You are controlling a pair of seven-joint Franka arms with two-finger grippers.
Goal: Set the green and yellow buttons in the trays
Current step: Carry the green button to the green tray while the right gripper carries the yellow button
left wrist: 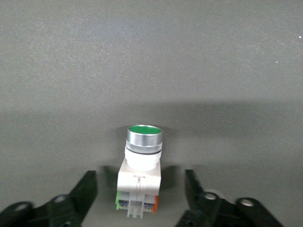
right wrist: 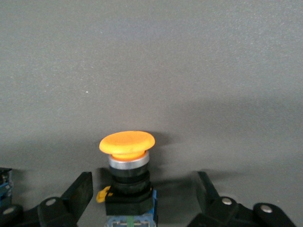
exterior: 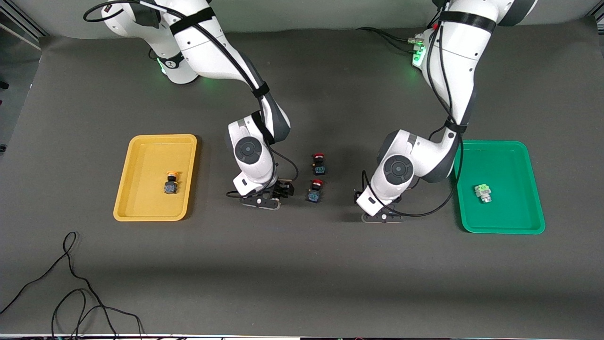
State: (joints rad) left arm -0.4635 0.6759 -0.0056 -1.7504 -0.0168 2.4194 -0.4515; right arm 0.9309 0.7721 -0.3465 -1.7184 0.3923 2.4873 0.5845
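A white-bodied green button [left wrist: 142, 156] lies on its side on the mat between the fingers of my left gripper [left wrist: 140, 190], which is open with a gap on each side. My right gripper [right wrist: 144, 190] is open around a dark-bodied yellow button [right wrist: 127, 151], also with gaps. In the front view both hands hang low over the mat, the left gripper [exterior: 382, 216] near the green tray [exterior: 509, 225] and the right gripper [exterior: 264, 202] near the yellow tray [exterior: 141, 141], hiding those two buttons. One yellow button [exterior: 171, 183] lies in the yellow tray. One green button [exterior: 482, 192] lies in the green tray.
Two red-capped switches [exterior: 319, 163] [exterior: 315, 190] sit on the mat between the two hands, the nearer one close beside the right gripper. A loose black cable [exterior: 71, 283] curls near the front edge at the right arm's end.
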